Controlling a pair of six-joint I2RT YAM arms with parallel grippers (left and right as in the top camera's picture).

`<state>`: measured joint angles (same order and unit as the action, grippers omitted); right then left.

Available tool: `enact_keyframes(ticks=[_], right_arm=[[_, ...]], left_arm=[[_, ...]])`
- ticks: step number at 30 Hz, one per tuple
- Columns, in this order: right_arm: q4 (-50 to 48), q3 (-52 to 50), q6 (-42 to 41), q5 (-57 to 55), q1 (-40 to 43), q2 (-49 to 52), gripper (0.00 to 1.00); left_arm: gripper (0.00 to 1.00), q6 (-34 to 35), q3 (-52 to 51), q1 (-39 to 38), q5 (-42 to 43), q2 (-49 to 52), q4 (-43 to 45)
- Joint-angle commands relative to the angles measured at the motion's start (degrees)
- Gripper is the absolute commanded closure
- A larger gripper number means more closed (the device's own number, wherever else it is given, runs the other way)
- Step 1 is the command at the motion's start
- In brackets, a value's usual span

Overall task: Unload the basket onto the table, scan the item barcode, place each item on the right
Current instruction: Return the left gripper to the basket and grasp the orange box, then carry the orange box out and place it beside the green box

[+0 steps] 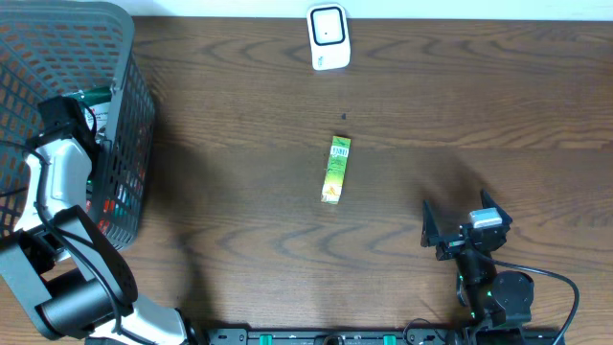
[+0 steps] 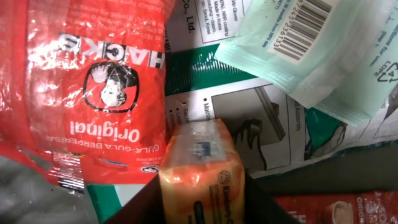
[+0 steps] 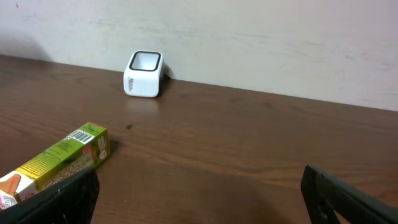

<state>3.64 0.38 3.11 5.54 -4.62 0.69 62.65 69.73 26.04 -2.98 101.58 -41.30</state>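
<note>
Orange packet [image 2: 199,168], one, sits between the fingers of my left pincer [image 2: 202,208] inside the basket [image 1: 134,105] at the left edge of the table [image 1: 239,192]; clamped or not, I cannot tell. My right pincer [image 3: 202,196] gapes wide near the front edge. One scanner [image 1: 328,36] stands at the far edge; one green box [image 1: 336,169] lies mid-table, open wood around it.

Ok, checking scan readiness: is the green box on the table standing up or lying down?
Lying down: the green box rests lengthwise on the table, its barcode label facing up.
</note>
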Motion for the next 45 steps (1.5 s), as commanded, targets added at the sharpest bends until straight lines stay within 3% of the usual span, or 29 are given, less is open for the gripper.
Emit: enact_keyframes(ticks=[1, 15, 24, 33, 39, 45], right_arm=[[0.24, -0.07, -0.72, -0.31, 0.24, -0.31, 0.01], [0.24, -0.07, -0.72, -0.31, 0.24, -0.31, 0.01], [0.24, -0.07, -0.72, -0.31, 0.24, -0.31, 0.01], [0.24, -0.07, -0.72, -0.31, 0.24, -0.31, 0.01], [0.24, -0.07, -0.72, -0.31, 0.24, -0.31, 0.01], [0.24, -0.07, -0.72, -0.31, 0.24, -0.31, 0.01]], left_arm=[[0.67, -1.81, 0.72, -0.33, -0.96, -0.02, 0.07], [0.72, -7.85, 1.79, 0.63, -4.17, -9.99, 1.49], [0.72, -22.25, 2.64, 2.56, -4.15, -23.5, 7.93], [0.72, -24.55, 2.67, 2.25, -3.3, -39.32, 10.16], [0.72, -27.52, 2.67, -2.32, 4.2, -46.36, 10.01], [0.72, -29.68, 2.67, -13.44, 6.23, -46.97, 5.99]])
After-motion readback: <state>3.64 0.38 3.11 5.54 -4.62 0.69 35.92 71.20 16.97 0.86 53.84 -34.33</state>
